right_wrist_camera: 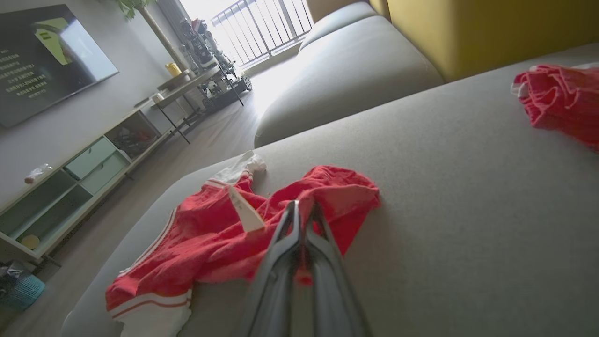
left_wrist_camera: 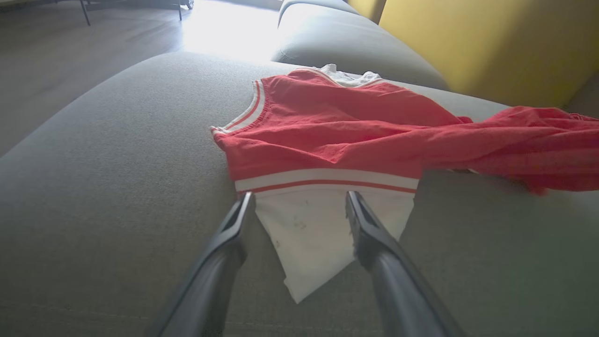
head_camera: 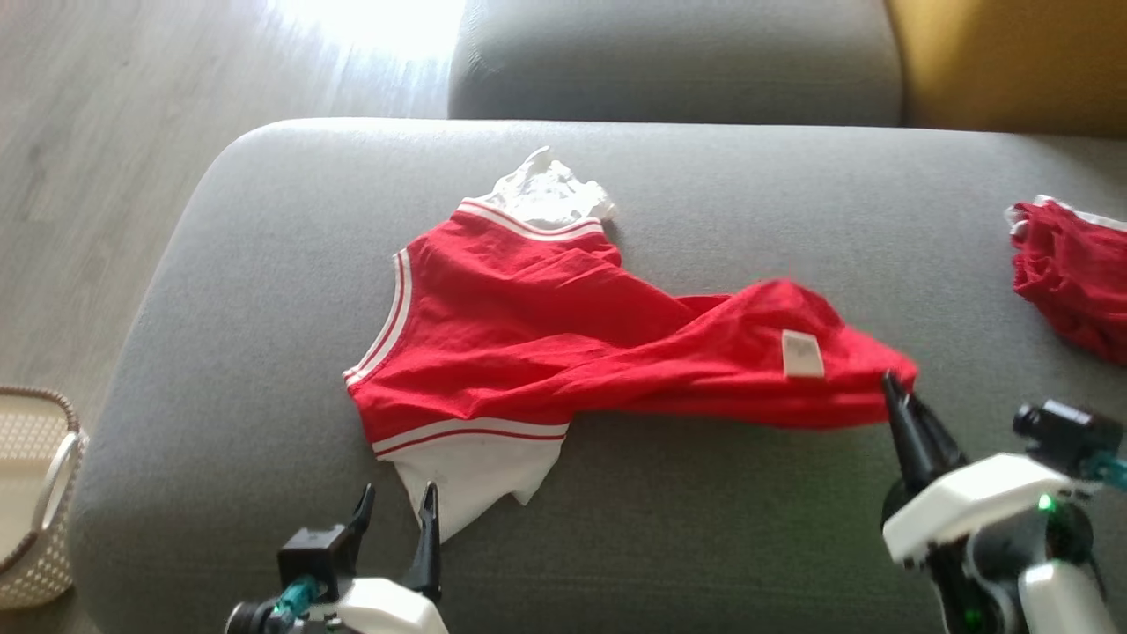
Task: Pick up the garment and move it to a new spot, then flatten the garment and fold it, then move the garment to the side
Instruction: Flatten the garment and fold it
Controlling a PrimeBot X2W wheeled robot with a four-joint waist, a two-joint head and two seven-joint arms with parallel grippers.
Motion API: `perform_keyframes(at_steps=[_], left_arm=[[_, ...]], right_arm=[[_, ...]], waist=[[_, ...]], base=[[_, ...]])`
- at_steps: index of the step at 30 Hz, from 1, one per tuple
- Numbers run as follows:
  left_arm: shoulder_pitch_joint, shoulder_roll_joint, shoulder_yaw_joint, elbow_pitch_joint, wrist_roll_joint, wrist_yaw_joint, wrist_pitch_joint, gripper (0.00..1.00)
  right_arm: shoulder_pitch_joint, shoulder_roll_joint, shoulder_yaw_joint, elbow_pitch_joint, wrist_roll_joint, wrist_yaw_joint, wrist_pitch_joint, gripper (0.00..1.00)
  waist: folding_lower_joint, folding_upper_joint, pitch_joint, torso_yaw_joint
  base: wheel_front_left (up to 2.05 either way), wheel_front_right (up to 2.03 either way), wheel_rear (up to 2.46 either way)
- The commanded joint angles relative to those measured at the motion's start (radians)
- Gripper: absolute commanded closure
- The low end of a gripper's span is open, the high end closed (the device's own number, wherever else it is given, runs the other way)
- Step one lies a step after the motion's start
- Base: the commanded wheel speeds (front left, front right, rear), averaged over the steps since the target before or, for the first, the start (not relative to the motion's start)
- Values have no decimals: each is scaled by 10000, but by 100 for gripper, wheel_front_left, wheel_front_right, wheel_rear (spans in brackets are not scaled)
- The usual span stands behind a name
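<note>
Lying twisted across the middle of a grey sofa cushion (head_camera: 704, 493), the red garment (head_camera: 563, 343) is reaching from its white sleeve (head_camera: 467, 480) near the front edge to a bunched end at the right. The right gripper (head_camera: 891, 380) is pinching that end, fingers closed on red cloth. The left gripper (head_camera: 398, 490) is standing at the white sleeve, fingers spread wide, gripping nothing. Bare cushion is lying free behind and left; a second red garment (head_camera: 1070, 282) is sitting far right, well apart. Beyond the rounded left edge, wood floor (head_camera: 106, 176) and a woven basket (head_camera: 35, 502) are showing
</note>
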Motion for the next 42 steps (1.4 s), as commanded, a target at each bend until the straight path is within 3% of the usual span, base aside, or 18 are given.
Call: perform_keyframes(at_steps=[1,7,29,42], left_arm=[[-263,-1,374,-108,51,18,-124,0],[-367,-1,175,1048,-203,23,-104,0],[-1794,-1,-857,3716,-1039,50,-117,0],[-2101,-1,-904,3652,-1227,-128,-122,0]], right_arm=[[-73,24,120,-630,-120,-2,275,100],[713,183,-145,-1343,-348,-2,1191,100],[417,243,70,-1266,-368,-2,1258,100],[291,244,121,-1107,-402,-2,1125,100]], waist=[[0,-1,-62,-93],[0,-1,-94,-265],[0,-1,260,-646],[0,-1,467,-570]], base=[[0,0,0],[0,0,0],[0,0,0],[0,0,0]])
